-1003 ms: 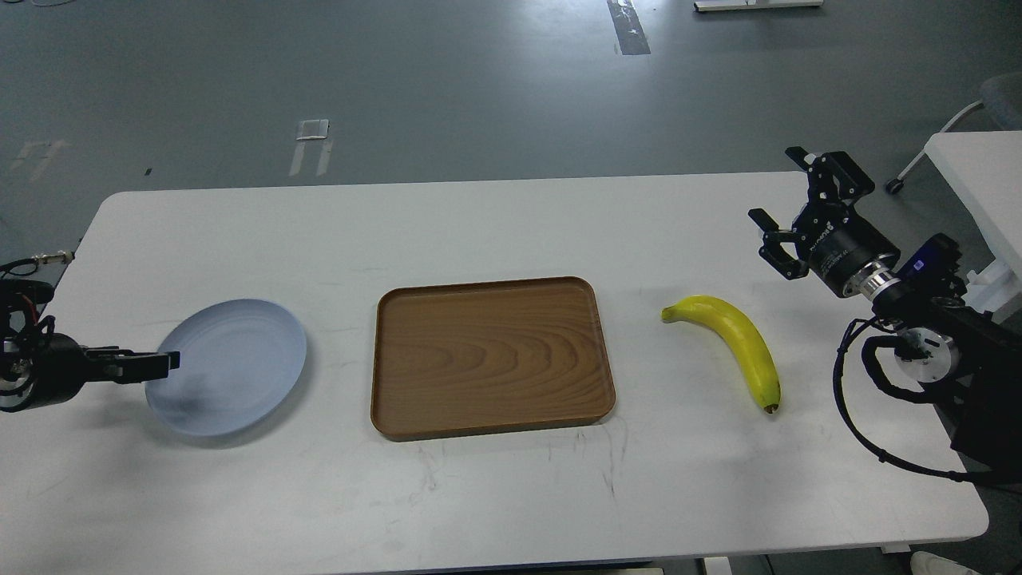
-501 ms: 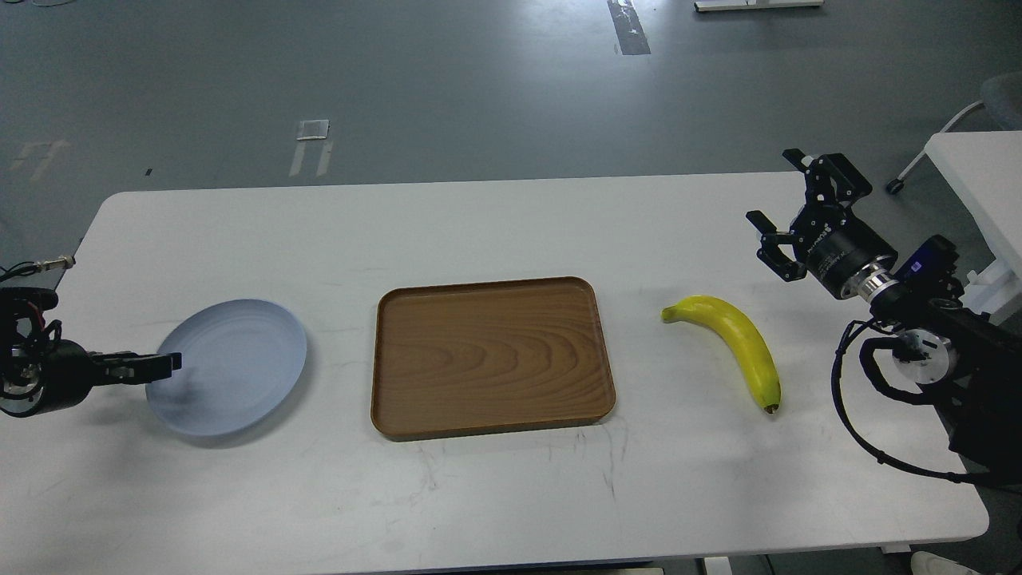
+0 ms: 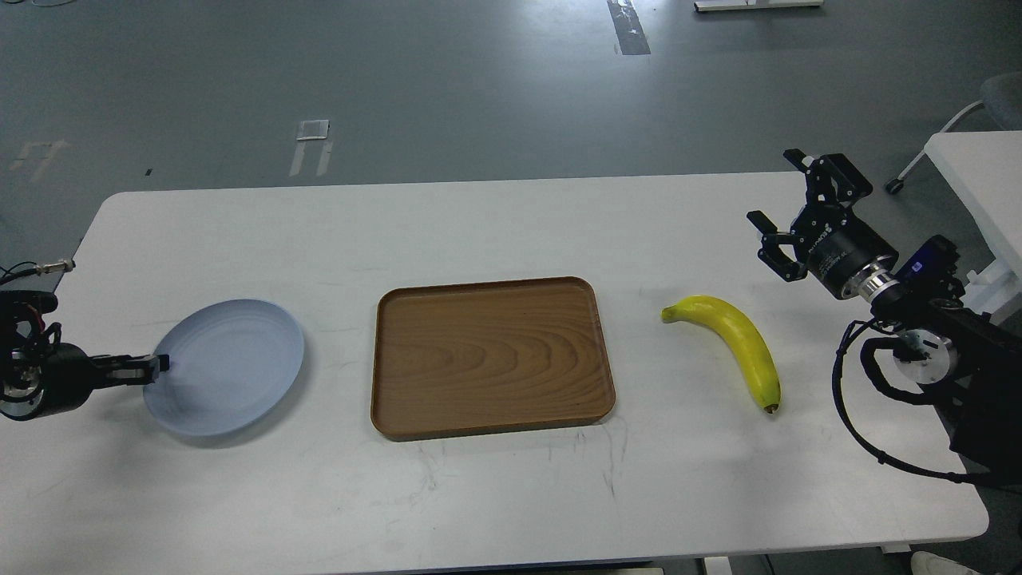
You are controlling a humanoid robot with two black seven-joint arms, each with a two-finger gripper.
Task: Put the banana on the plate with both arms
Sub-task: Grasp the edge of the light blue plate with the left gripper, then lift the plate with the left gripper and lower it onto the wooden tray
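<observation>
The yellow banana (image 3: 738, 345) lies on the white table, right of the tray, stem end to the left and dark tip toward me. The pale blue-grey plate (image 3: 231, 367) lies on the table at the left. My left gripper (image 3: 156, 367) is low, with its tip at the plate's left rim; it is seen side-on as one thin dark bar, so its fingers cannot be told apart. My right gripper (image 3: 778, 188) is open and empty, up and to the right of the banana and apart from it.
A rectangular brown wood-grain tray (image 3: 491, 355) lies between plate and banana. The white table (image 3: 511, 224) ends on the right beneath my right arm. A second white table (image 3: 978, 172) and a chair base stand beyond the right edge.
My left gripper has come down a little at the plate's left rim; the plate has shifted very slightly left. My right gripper has barely moved.
</observation>
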